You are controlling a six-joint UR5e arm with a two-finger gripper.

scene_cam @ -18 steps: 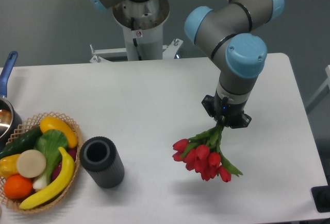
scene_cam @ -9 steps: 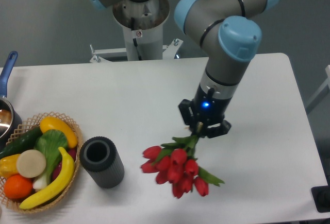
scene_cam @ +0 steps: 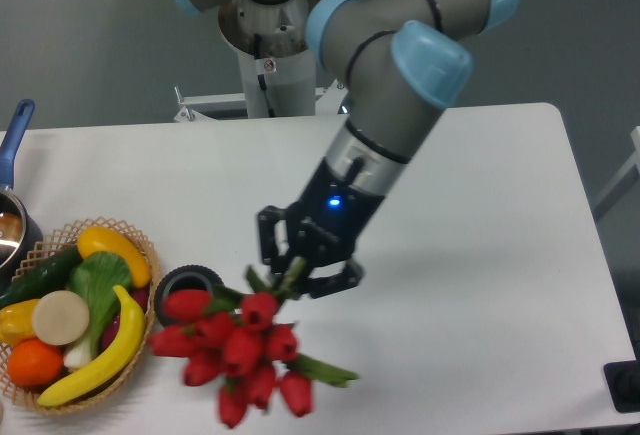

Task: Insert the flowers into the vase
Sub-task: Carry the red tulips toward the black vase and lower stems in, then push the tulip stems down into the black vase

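My gripper (scene_cam: 297, 267) is shut on the green stems of the flowers (scene_cam: 235, 348), a bunch of red tulip buds that hangs down and to the left, held in the air. The buds cover most of the vase (scene_cam: 184, 281), a dark grey cylinder beside the basket; only part of its rim and mouth shows at the bunch's upper left. The stems are not in the mouth; the bunch is in front of and above it.
A woven basket (scene_cam: 140, 243) of fruit and vegetables stands at the left, touching distance from the vase. A metal pot with a blue handle (scene_cam: 14, 129) is at the far left edge. The arm's base column (scene_cam: 270, 40) stands behind the table.
The gripper has carried the flowers left and toward the front, from the table's right-middle to over the vase. The bunch now hides most of the vase.
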